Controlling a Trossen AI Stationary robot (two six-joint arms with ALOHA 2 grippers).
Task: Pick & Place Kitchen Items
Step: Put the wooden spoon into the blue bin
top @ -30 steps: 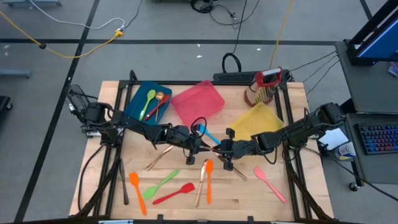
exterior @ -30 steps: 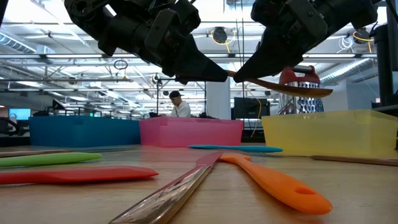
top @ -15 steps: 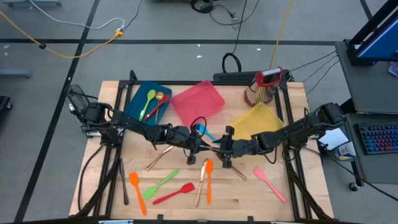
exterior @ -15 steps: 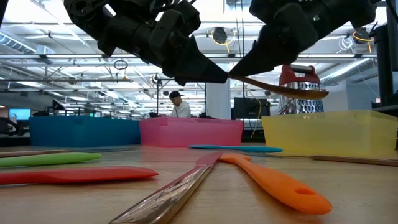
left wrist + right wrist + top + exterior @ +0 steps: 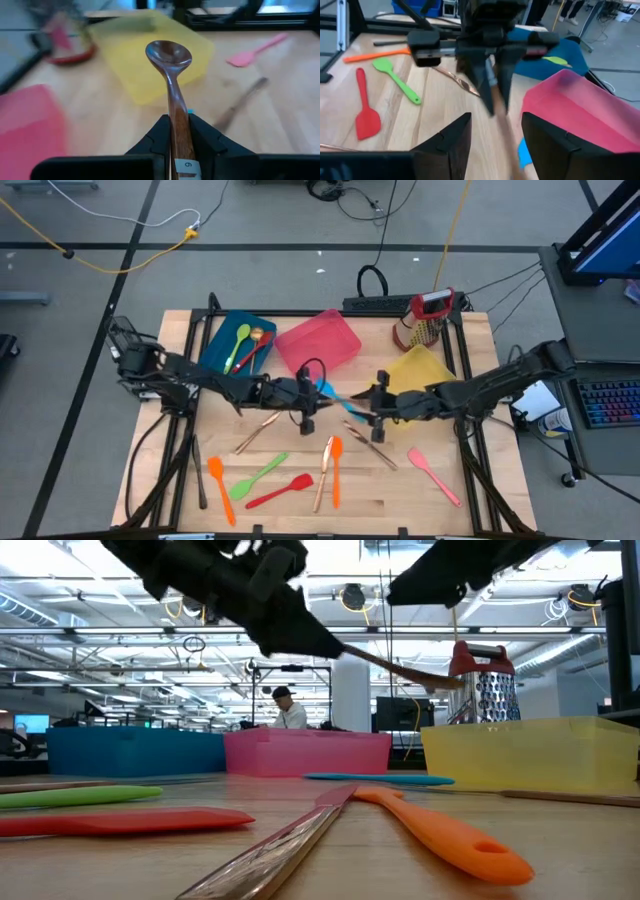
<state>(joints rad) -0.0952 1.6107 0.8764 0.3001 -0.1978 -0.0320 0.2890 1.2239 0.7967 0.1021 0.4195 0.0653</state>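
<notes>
Left gripper (image 5: 176, 145) clamped on wooden spoon (image 5: 170, 70), raised above table; right gripper (image 5: 492, 145) fingers spread, empty.

Two black jointed arms trail looped black cables (the spoon in the left claw (image 5: 175, 142) carries a small white numbered tag).

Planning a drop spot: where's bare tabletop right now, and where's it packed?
Free: the near right corner beyond the pink spatula, and the far right strip beside the box grater. Crowded: table centre, where the left gripper holds a wooden spoon, and the near left cluster around the red spatula.
</notes>
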